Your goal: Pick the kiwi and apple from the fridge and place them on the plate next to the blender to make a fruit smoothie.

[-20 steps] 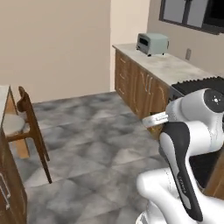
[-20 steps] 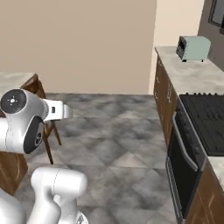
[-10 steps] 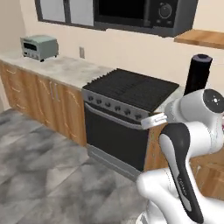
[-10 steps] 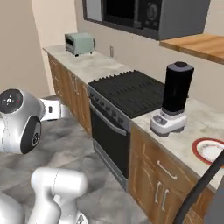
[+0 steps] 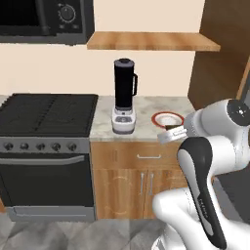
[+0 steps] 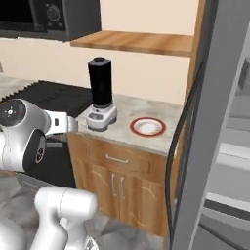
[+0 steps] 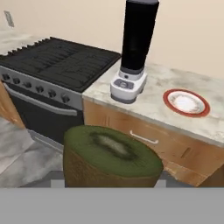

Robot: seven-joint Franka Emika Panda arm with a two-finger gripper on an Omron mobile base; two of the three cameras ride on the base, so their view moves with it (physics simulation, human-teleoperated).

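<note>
The kiwi (image 7: 109, 157), cut face up and brownish-green, looms large at the bottom of the hand view, right where my fingertips sit; it hides them. My gripper (image 5: 169, 133) hangs in front of the counter edge, below the plate, shut on the kiwi. The black-jarred blender (image 5: 124, 95) (image 6: 101, 93) (image 7: 135, 48) stands on the marble counter. To its right lies the red-rimmed white plate (image 5: 155, 119) (image 6: 133, 127) (image 7: 169, 99), with nothing on it. The fridge (image 6: 210, 122) stands open at the right, its door edge and black seal close to the camera. The apple is out of view.
A black stove (image 5: 49, 112) with an oven below adjoins the counter on the left, under a microwave (image 5: 44, 19). A wooden shelf (image 5: 151, 41) hangs above the blender. Wooden drawers and doors (image 5: 141, 176) fill the space below the counter. A tall wooden panel (image 5: 219, 73) closes the counter's right end.
The whole picture has swung: the base has turned from the floor and toaster counter, past the stove, to face the blender and plate. The arm keeps the same pose against the base.
</note>
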